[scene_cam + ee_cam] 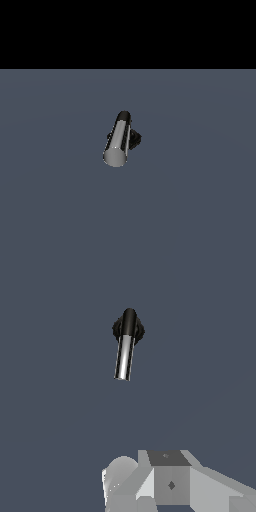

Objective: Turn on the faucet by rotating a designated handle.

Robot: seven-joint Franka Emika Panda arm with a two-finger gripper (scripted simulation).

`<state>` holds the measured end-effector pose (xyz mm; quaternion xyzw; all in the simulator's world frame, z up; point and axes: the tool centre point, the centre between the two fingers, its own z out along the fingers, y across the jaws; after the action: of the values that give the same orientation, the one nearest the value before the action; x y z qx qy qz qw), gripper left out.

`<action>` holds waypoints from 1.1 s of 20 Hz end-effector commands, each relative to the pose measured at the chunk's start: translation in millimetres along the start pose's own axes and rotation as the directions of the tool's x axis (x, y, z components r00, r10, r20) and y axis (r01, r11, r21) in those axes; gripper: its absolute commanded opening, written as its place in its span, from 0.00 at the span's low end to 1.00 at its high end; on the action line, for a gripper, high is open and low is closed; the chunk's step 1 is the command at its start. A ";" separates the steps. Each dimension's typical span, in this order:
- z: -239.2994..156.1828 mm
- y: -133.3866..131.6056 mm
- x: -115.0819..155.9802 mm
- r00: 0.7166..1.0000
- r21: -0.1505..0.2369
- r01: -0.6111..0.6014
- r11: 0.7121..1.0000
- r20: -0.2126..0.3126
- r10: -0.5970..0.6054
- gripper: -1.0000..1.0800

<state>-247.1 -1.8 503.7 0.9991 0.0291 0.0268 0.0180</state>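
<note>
Tabletop [200, 200]: flat blue-grey surface; fills the lower part of the exterior view below a black band, and all of the wrist view's background.

Arm: not seen in the exterior view. The wrist view shows only white and grey blocky parts at the lower edge of its frame, lower centre to lower right.

Gripper [150, 491]: those parts seem to belong to it, cropped by the frame edge. Fingertips not visible, so cannot tell whether it is wide or narrow. Nothing seen held. Well apart from the faucet.

Faucet [121, 140]: sits alone on the tabletop, near the centre of the exterior view, slightly left of middle. In the wrist view it lies in the upper centre of the frame.

Handle [117, 142]: glossy silver-grey cylinder. In the exterior view it slants from upper right down to lower left, flat round end at the lower left facing the camera. Its upper end turns black where it joins the elbow. Nothing touches it.

Elbow [124, 117]: short black piece at the handle's upper end.

Base [135, 138]: black, mostly hidden behind the handle in the exterior view, showing just at the handle's right. In the wrist view it shows as a dark round shape behind the elbow; ribbing too small to tell.
</note>
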 end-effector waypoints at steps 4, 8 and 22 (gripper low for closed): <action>2.2 -0.6 0.3 1.000 0.000 0.000 1.000 0.000 0.000 0.00; 12.2 -2.9 2.0 1.000 0.001 -0.001 1.000 0.001 0.001 0.00; 107.4 -23.1 19.1 1.000 0.010 -0.010 1.000 0.014 0.010 0.00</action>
<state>-226.1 16.1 410.4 0.9994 0.0249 0.0205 0.0137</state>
